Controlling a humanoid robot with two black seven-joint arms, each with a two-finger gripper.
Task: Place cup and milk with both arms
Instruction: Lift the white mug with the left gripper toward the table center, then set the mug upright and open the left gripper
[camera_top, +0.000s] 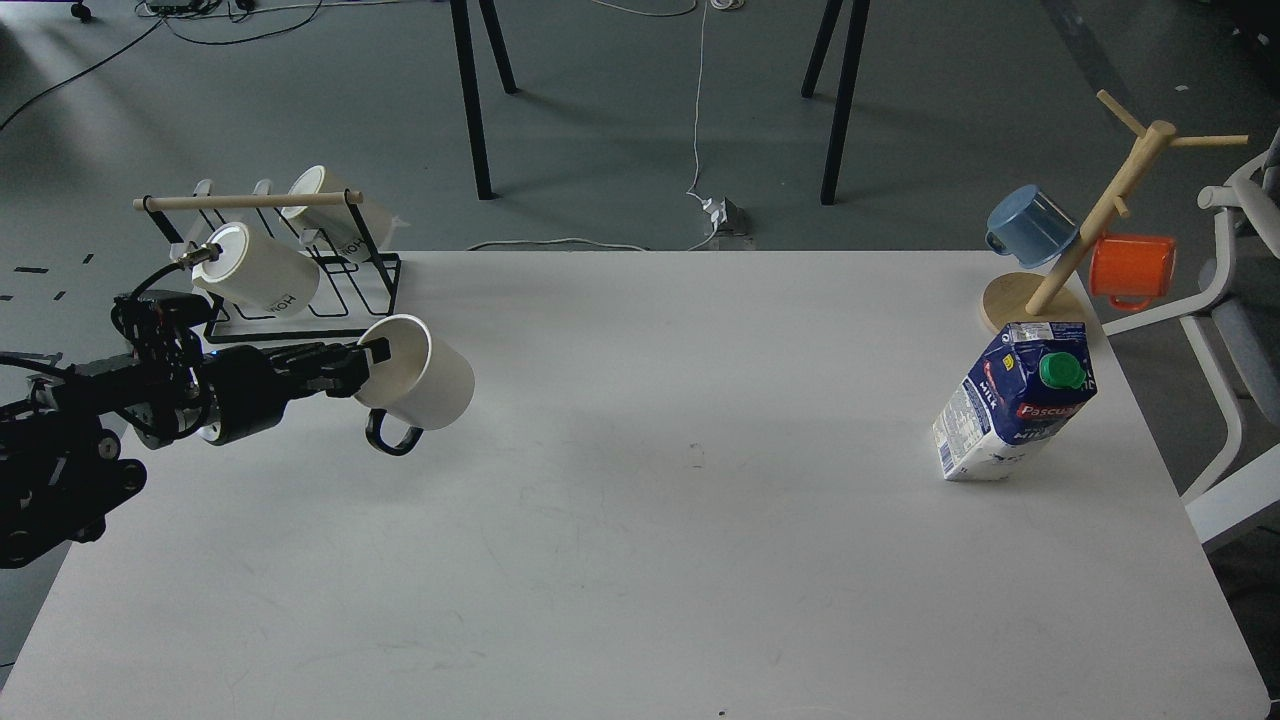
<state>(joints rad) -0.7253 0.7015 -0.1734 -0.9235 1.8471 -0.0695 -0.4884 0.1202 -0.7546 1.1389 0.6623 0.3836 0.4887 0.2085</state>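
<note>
The cup (425, 378) is a plain white mug with a black loop handle hanging below it. My left gripper (366, 362) is shut on its rim and holds it tilted on its side above the left part of the white table (640, 560). The milk (1012, 402) is a dark blue and white carton with a green cap and red label. It stands upright near the table's right edge. My right arm and gripper are out of view.
A black wire rack (300, 290) with a wooden bar holds cream upside-down mugs (258, 272) at the back left, just behind my left arm. A wooden mug tree (1095, 225) with a blue mug (1030, 226) and an orange mug (1132, 270) stands at the back right.
</note>
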